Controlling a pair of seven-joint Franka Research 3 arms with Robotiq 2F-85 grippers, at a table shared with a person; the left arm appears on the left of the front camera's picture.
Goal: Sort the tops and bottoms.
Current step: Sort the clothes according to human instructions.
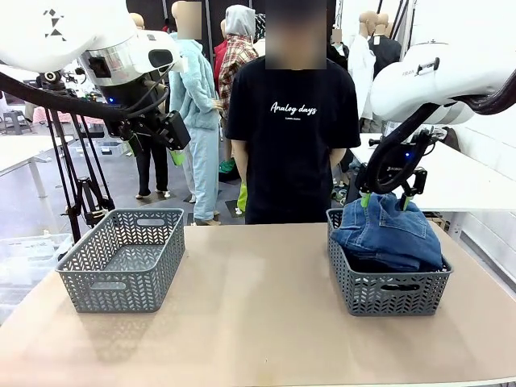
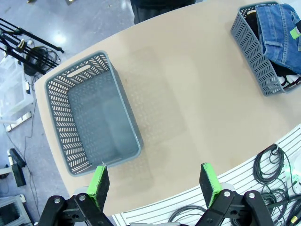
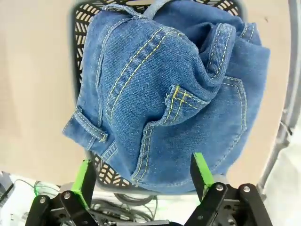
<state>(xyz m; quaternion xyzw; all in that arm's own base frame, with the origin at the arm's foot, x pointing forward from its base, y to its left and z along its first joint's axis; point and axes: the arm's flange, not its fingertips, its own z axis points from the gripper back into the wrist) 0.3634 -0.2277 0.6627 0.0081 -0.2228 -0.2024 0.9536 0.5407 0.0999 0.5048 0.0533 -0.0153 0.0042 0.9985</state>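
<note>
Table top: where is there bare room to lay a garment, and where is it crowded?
The widest bare patch of the table lies between the left basket, which holds nothing, and the right basket. The near strip in front of both baskets is bare too. The right basket is crowded: jeans heap above its rim, with the open right gripper just above them.

Two grey baskets sit on a tan tabletop (image 1: 266, 322). The left basket (image 1: 122, 260) holds nothing; blue jeans (image 1: 389, 234) fill the right basket (image 1: 387, 282), with the right end effector (image 1: 390, 197) open just above them.
</note>
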